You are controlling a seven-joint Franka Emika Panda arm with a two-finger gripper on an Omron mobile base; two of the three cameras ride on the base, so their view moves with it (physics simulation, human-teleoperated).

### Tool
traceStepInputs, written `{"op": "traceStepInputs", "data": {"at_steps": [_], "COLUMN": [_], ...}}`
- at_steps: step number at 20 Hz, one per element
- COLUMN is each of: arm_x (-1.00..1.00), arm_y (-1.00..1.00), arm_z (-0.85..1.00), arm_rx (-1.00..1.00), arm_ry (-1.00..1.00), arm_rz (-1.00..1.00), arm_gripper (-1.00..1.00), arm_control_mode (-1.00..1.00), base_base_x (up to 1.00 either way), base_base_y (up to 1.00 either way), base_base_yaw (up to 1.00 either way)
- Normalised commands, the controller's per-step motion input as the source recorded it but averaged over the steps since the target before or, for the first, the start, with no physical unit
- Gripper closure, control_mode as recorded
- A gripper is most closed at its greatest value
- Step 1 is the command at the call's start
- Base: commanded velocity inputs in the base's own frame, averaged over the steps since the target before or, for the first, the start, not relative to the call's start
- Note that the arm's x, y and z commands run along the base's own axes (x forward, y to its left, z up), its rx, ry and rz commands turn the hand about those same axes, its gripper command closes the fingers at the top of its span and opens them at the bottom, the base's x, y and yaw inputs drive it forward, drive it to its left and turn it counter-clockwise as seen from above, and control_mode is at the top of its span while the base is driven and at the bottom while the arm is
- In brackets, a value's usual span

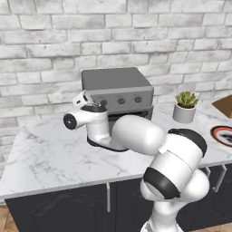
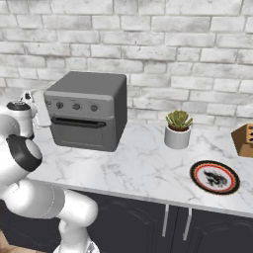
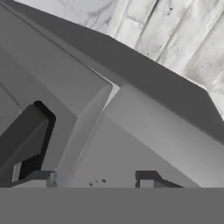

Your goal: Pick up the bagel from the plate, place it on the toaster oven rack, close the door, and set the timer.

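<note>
Door [image 2: 81, 132] of the toaster oven [image 2: 86, 108] sits shut in the right base view, centre-left of frame, bar handle [image 2: 78, 122] across its top edge. Three knobs [image 2: 75, 105] in a row above it; timer is presumably one of them, can't tell which.

Plate [image 2: 215, 176] is lower right of that frame, well apart from the oven, and looks bare: dark centre pattern, no bagel on it. So my read: bagel already inside, timer is what's left. Bagel and rack are hidden behind the door.

Key relation: gripper [image 1: 83, 100] is at the oven's front left corner, up at knob-panel height, just beside the panel's left end. Knobs lie toward frame right from it along the panel.

Hand view: two dark fingertips [image 3: 30, 177] at the bottom edge with a clear gap between them and nothing in the gap, so partly open, holding nothing. Ahead is grey oven casing at a steep roll, brick wall [image 3: 175, 39] upper right. No knob identifiable there.

Left base view: arm covers the door and most of the oven's lower front; plate is cut off at the right edge.
</note>
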Motion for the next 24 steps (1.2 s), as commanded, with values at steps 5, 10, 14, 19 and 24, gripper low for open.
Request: {"op": "traceStepInputs", "data": {"at_steps": [5,10,14,19,24], "arm_x": [0.04,0.12,0.20,0.00,-0.66], "arm_y": [0.13,0.15,0.16,0.21,0.26], "arm_z": [-0.02,0.01,0.00,0.19,0.79], "arm_rx": [-0.09,-0.04,-0.04,-0.02,0.00], "arm_ry": [-0.01,-0.03,-0.03,-0.12,-0.22], "arm_rz": [0.09,0.07,0.09,0.13,0.09], "arm_gripper": [-1.00,-1.00,-1.00,-1.00,-1.00], "arm_control_mode": [-1.00,-1.00,-1.00,-1.00,-1.00], "base_base_x": [0.00,0.00,0.00,0.00,0.00], "base_base_y": [0.00,0.00,0.00,0.00,0.00], "base_base_yaw": [0.00,0.00,0.00,0.00,0.00]}}
